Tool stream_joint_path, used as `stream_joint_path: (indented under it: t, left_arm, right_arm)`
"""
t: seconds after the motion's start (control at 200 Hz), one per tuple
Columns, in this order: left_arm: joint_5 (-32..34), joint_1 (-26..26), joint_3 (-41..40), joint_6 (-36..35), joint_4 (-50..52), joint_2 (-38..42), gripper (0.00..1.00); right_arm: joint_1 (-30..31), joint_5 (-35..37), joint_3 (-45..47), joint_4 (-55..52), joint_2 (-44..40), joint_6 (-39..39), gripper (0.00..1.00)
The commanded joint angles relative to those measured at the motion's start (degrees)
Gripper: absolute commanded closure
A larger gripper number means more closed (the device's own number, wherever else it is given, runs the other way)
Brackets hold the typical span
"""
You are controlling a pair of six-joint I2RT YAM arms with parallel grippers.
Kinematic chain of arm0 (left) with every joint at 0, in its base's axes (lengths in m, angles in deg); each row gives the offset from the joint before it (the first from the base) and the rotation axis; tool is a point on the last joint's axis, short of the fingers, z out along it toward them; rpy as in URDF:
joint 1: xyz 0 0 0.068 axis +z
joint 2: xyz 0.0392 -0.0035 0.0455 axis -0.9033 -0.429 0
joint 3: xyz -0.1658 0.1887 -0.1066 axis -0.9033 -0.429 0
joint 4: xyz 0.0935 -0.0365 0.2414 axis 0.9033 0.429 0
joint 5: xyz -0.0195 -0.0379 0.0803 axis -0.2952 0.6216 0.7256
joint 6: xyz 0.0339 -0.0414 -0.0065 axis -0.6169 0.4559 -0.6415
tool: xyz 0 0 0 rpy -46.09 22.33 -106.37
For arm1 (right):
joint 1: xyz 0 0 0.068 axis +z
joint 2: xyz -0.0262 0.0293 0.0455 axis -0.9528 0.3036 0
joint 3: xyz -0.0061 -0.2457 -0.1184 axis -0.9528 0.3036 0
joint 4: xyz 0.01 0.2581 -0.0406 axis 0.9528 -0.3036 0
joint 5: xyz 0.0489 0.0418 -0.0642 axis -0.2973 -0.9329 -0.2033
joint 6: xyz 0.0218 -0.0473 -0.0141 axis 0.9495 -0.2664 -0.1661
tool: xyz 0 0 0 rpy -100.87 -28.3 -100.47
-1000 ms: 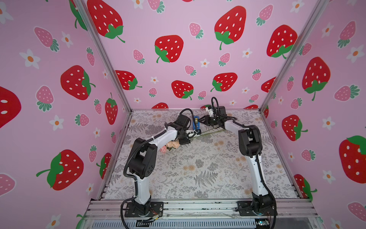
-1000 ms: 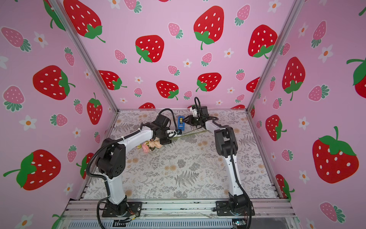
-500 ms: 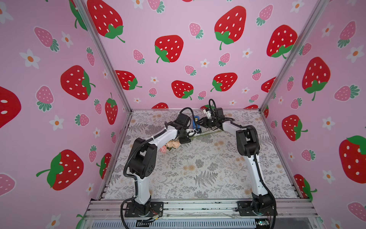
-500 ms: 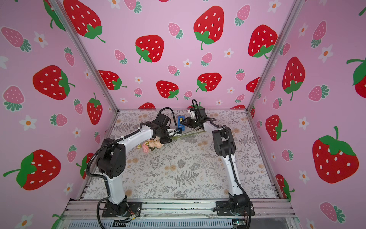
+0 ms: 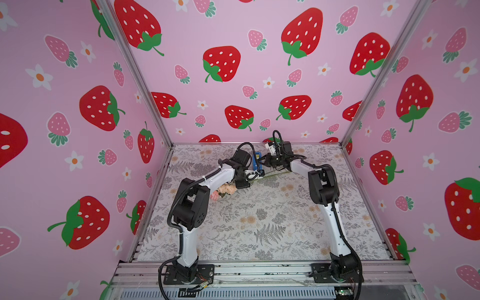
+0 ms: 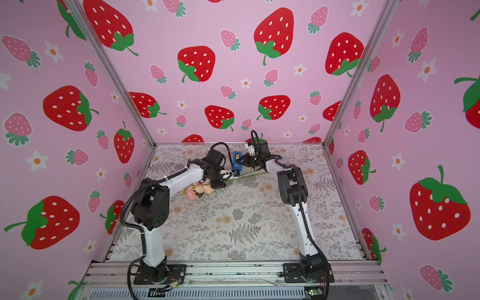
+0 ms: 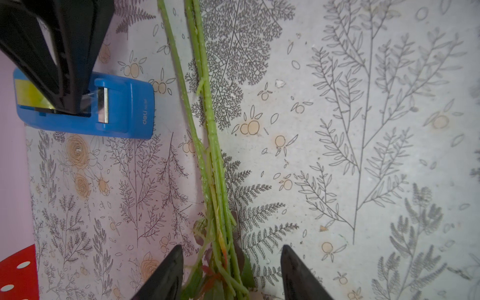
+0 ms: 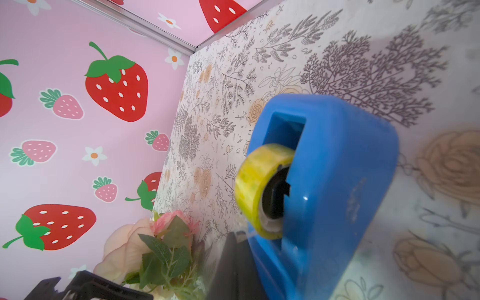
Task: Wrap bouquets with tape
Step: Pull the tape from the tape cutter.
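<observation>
One yellowish tape roll (image 8: 250,181) inside blue dispenser (image 8: 337,181)

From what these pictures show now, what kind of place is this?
Probably a small robot test booth: left arm and right arm bolted to a metal rail, strawberry-print walls, flower-print table.
</observation>
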Motion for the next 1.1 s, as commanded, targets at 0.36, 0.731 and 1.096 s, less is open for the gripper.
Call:
stream_joint_path:
  t: [0.36,0.731,1.096]
  left_arm:
    - [-6.06,1.82,7.26,-8.24,5.42,-4.70,0.41]
    - [-11.61,3.14,12.08,-8.34,11.17,-5.54,0.42]
    - [-11.91,3.21,12.79,-9.13,11.17,-6.52,0.42]
  right_arm:
    - [0.29,-3.86,4.93,9.80,-5.78,5.94,1.00]
    - [0.38,-4.91,12.93,15.33,-9.90,7.78,1.00]
    - [0.38,-5.63,17.97,21.01,-12.05,11.02,1.00]
